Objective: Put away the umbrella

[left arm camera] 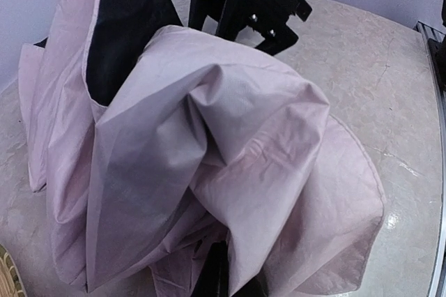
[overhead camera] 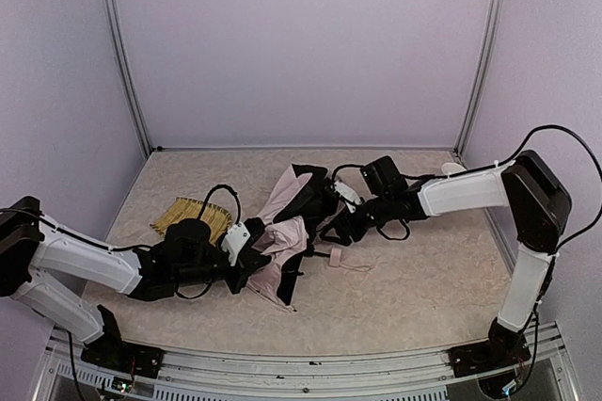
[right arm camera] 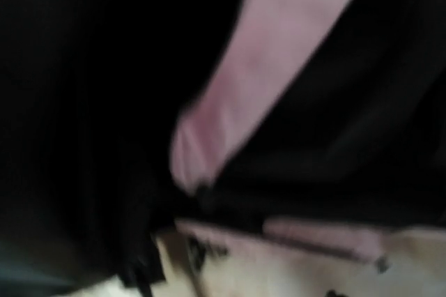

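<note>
Pink umbrella (overhead camera: 287,239) half-collapsed mid-frame, folding step imo. L gripper (overhead camera: 255,255) clamped on it; R gripper (overhead camera: 341,224) jaws look parted, empty afaict. Next: regrip, fold tighter.

**CAMERA PLACEMENT**

Top external: mounted high at the near edge, angled down over the whole counter (overhead camera: 423,279), distant. Left wrist: behind the left gripper (overhead camera: 250,267), facing forward, close on the umbrella (left arm camera: 209,157). Right wrist: almost against the fabric, blurred. All three views share the umbrella.
</note>
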`<state>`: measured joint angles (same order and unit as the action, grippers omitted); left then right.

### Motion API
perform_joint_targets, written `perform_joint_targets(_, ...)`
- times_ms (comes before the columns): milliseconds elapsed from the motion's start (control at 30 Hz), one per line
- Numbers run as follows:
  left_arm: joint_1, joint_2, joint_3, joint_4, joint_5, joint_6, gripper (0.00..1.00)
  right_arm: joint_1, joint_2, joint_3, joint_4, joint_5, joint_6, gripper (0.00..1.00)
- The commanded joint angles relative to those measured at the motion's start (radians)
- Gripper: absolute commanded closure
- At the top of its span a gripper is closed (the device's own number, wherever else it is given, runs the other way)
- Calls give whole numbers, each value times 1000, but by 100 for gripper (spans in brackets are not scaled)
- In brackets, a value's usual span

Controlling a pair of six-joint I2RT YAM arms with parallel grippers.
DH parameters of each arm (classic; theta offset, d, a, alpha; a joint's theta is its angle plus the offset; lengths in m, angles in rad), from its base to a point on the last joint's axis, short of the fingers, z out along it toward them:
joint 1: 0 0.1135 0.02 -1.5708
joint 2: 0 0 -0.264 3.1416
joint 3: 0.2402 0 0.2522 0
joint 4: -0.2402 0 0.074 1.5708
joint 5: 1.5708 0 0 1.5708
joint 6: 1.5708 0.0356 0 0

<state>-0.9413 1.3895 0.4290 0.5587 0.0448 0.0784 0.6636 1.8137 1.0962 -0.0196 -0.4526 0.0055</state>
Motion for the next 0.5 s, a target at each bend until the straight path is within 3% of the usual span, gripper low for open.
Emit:
perform_joint_targets(0, 9, 4, 25, -4, -3, 2, 100, 16, 86, 10, -165, 18, -74, 35)
perform_joint_targets(167, 9, -2, 17, -9, 6, -6, 100, 21, 92, -43, -108, -93, -61, 24)
perform_joint_targets(467, 9, 1, 17, -8, 11, -9, 100, 47, 23, -168, 85, -105, -20, 26)
